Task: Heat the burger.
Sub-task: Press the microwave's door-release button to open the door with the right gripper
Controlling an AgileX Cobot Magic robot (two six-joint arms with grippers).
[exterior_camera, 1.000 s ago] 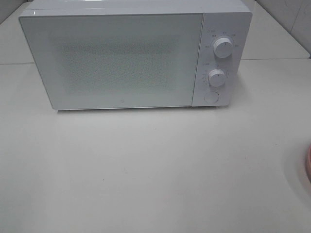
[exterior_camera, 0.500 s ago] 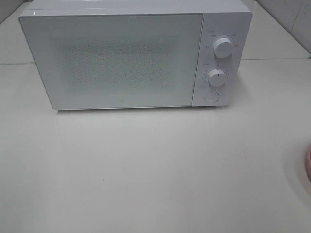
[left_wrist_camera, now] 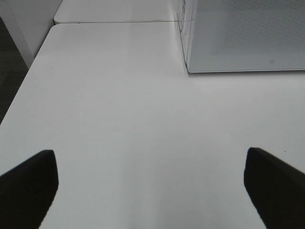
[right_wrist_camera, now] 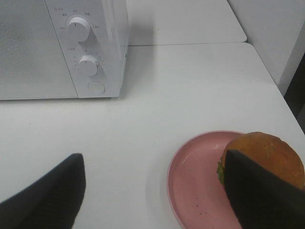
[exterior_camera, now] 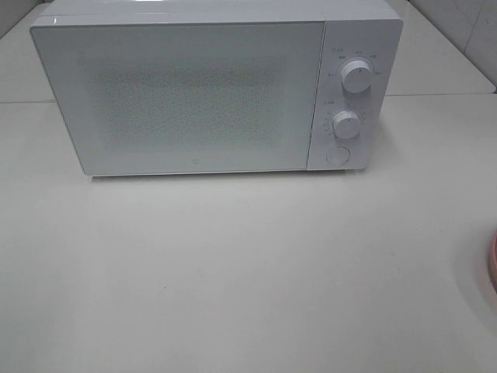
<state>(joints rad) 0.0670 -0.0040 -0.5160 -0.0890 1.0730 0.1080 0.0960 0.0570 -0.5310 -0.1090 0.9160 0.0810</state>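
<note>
The burger (right_wrist_camera: 267, 155), with a glossy brown bun and a bit of green lettuce, sits on the far side of a round pink plate (right_wrist_camera: 195, 186) in the right wrist view. My right gripper (right_wrist_camera: 152, 195) hangs open above the table. One of its dark fingers (right_wrist_camera: 259, 195) overlaps the burger's near side, and nothing lies between the two fingers. My left gripper (left_wrist_camera: 152, 191) is wide open over bare table, near the microwave's (left_wrist_camera: 243, 38) left front corner. The white microwave (exterior_camera: 194, 93) has its door closed. In the exterior view neither gripper shows and the burger is out of view.
Two round knobs (exterior_camera: 357, 76) and a round button (exterior_camera: 337, 155) sit on the microwave's right panel. Only a sliver of the pink plate (exterior_camera: 494, 268) shows at the right edge of the exterior view. The table edge (left_wrist_camera: 24, 90) drops off left of the left gripper.
</note>
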